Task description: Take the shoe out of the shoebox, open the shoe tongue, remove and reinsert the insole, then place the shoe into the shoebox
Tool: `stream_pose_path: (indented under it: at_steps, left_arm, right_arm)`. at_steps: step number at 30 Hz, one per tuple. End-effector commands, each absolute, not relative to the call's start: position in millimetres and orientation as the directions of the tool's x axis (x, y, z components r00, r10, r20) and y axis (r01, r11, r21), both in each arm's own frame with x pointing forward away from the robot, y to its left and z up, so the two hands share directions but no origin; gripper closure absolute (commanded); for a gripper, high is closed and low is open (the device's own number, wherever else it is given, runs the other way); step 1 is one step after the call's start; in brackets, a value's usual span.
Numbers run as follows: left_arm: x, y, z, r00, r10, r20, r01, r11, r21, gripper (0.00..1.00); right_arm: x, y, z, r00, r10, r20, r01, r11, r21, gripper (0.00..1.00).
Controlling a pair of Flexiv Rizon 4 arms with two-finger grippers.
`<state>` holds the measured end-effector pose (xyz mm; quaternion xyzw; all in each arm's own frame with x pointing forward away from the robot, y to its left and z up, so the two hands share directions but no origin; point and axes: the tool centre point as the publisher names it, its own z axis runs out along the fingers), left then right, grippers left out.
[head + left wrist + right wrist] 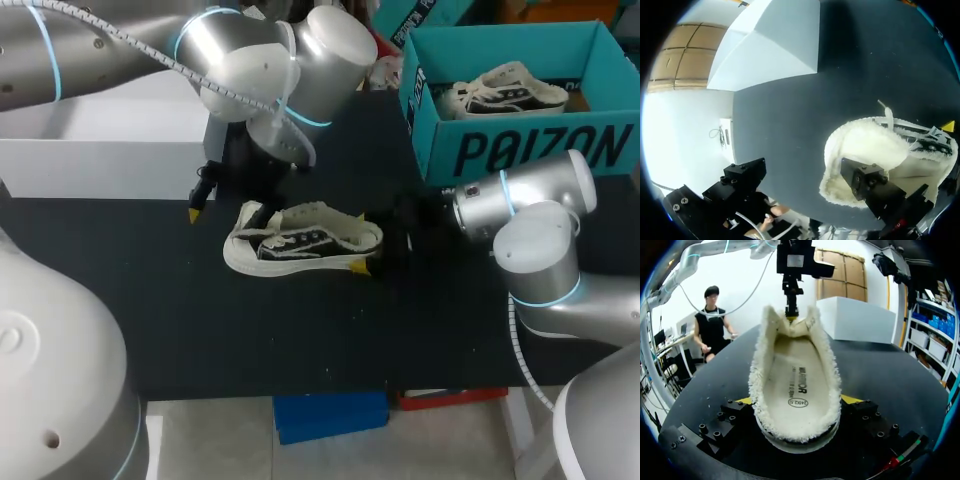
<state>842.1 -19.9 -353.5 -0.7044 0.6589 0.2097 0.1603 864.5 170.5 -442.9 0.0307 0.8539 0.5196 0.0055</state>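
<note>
While the shoe (305, 240) rests on the black table (250, 340), well apart from the teal shoebox (520, 150), our right gripper (797, 401) pinches its heel end from both sides, with the yellow tips against the sole's sidewall. Our left gripper (225, 205) sits at the toe end with its jaws spread wide. One tip hangs outside the shoe; the other looks to be at the tongue, though we can't tell if it's hooked under it. Handling-wise the shoe is light, soft and floppy — the upper and fleecy lining (757, 370) will likely cave under a squeeze, and the rubber sole is probably the only stiff part. The best hold is low across the heel on the sole's sidewall, where the right gripper has it. The insole (795, 380) lies flat inside, thin and bendy by the look of it and likely snug against the lining — we'd take it at the heel edge, where the opening is widest, and peel rather than yank. A second shoe (505, 90) sits in the shoebox.
</note>
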Motion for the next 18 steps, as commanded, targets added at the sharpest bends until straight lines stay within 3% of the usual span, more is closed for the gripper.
stream_pose_path:
  at_steps: [1, 5, 11, 14, 15, 18]
  left_arm:
    - [841.0, -16.8, -346.3, 0.021, -0.896, -0.443, -0.998, -0.042, 0.037, 0.00]
    - [837.9, -24.3, -324.7, -0.071, -0.951, -0.302, -0.997, 0.071, 0.012, 0.00]
    - [830.2, -43.9, -279.4, -0.351, -0.936, 0.036, -0.936, 0.350, -0.026, 0.00]
    - [825.7, -58.4, -265.0, -0.593, -0.769, 0.237, -0.793, 0.610, -0.005, 1.00]
    - [823.7, -62.5, -260.9, -0.668, -0.653, 0.356, -0.700, 0.714, -0.003, 1.00]
    - [817.4, -78.0, -256.8, -0.831, -0.401, 0.385, -0.465, 0.882, -0.084, 1.00]
  right_arm:
    - [865.4, 171.6, -446.7, -0.998, 0.060, 0.023, 0.048, 0.459, 0.887, 1.00]
    - [865.4, 171.6, -446.7, -0.998, 0.060, 0.023, 0.048, 0.459, 0.887, 1.00]
    - [865.4, 171.6, -446.7, -0.998, 0.060, 0.023, 0.048, 0.459, 0.887, 1.00]
    - [865.4, 171.6, -446.7, -0.998, 0.060, 0.023, 0.048, 0.459, 0.887, 1.00]
    - [865.4, 171.6, -446.7, -0.998, 0.060, 0.023, 0.048, 0.459, 0.887, 1.00]
    - [865.4, 171.6, -446.7, -0.998, 0.060, 0.023, 0.048, 0.459, 0.887, 1.00]
